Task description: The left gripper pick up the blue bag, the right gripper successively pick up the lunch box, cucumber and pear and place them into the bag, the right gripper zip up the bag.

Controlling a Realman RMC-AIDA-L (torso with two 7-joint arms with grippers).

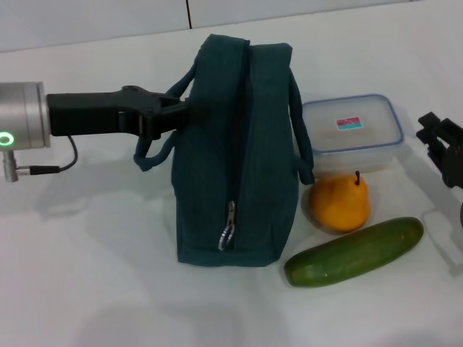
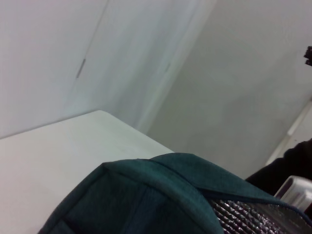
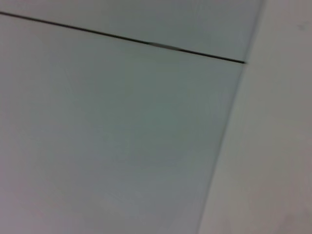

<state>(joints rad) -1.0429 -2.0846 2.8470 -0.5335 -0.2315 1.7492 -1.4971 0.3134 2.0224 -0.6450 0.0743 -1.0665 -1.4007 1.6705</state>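
Since the blue bag [image 1: 231, 152] looks pinched only by its near handle loop, my worry is that it tips or swings once the left end effector [image 1: 170, 114] lifts, because the fabric is floppy and the grip sits off to one side. From the head view that end effector is clenched on the strap at about 9 o'clock of the bag, with the arm reaching in level from the left, its wrist straight and well above the tabletop [image 1: 87, 275]. The bag stands upright mid-table, zipper pull hanging down the front. Looks unzipped from the head view, and the left wrist view shows silver lining at the top, but the opening may be too narrow for the lunch box [image 1: 352, 134] to go in cleanly.

The lunch box sits at 3 o'clock of the bag, the pear [image 1: 340, 202] just in front of it and touching it, and the cucumber [image 1: 354, 251] lies at roughly 4 o'clock. The right end effector [image 1: 445, 148] is parked at the far right edge; it's only slightly open.
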